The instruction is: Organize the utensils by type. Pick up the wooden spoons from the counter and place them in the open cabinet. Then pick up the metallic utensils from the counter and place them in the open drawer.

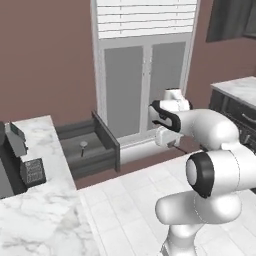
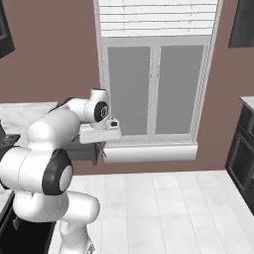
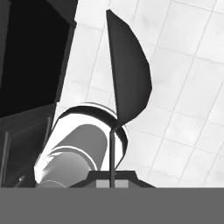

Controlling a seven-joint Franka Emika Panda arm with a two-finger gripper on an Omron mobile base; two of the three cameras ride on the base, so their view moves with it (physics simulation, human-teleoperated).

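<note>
Hand view shows the gripper (image 3: 112,177) clamped shut on a dark metal utensil (image 3: 127,74) at centre frame, so carry it level toward the open drawer (image 1: 95,145) at left-centre, releasing beside the utensil inside (image 1: 83,147).

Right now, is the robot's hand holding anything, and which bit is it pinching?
Yes. The gripper is shut on a dark metal utensil, pinching the bottom end of its thin handle, with the broad head pointing away over the white floor tiles.
</note>
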